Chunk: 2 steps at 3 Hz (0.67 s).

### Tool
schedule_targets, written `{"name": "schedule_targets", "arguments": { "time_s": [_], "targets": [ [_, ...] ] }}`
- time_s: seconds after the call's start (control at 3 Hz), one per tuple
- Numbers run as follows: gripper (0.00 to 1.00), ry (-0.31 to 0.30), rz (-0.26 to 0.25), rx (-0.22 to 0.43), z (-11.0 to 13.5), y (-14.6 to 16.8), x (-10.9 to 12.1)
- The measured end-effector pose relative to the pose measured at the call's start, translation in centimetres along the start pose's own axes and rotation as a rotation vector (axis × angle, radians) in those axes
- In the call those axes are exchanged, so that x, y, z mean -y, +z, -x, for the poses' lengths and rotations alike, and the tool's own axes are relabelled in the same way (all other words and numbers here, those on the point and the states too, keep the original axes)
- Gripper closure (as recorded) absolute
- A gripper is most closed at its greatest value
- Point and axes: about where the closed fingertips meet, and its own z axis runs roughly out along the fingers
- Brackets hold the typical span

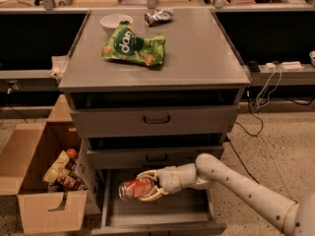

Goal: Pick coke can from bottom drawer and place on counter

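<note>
The gripper (143, 187) is raised above the open bottom drawer (157, 228), its pale fingers (146, 173) closed around the coke can (135, 189), one above it and one below. The can is held on its side, silver end pointing left, red-orange body toward the wrist. There's a trace of pale lettering on it, but I can't read it from here. Whether the can is touching the drawer's grey floor or is clear of it, I can't tell.

The cream-coloured arm (241, 183) reaches in from the lower right, angled across the drawer's right-hand side.

Above the drawer are two shallower drawers, both pulled out a little, each with a black loop handle (156, 119). The counter (202, 53) tops the cabinet. On it, toward the back left, lies a green snack bag (133, 45) with white letters on a dark green round patch; they look like "don", though I wouldn't swear to it. Just behind the bag sits a small white bowl (115, 22), and to the bowl's right a crumpled silver foil packet (158, 16).

On the floor to the left of the cabinet stands an open cardboard box (34, 181) holding assorted snack packets (61, 168); none of their labels are legible. Cables (263, 90) trail down on the right.
</note>
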Motion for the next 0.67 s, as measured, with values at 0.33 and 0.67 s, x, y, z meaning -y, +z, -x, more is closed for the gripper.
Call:
{"name": "schedule_targets", "arguments": {
  "time_s": [0.33,0.67],
  "targets": [
    [1.0,-0.105,-0.004,-0.001,7.1,-2.94,-0.74],
    [1.0,-0.106,-0.005,-0.003,7.13,-2.99,-0.68]
  ]
}}
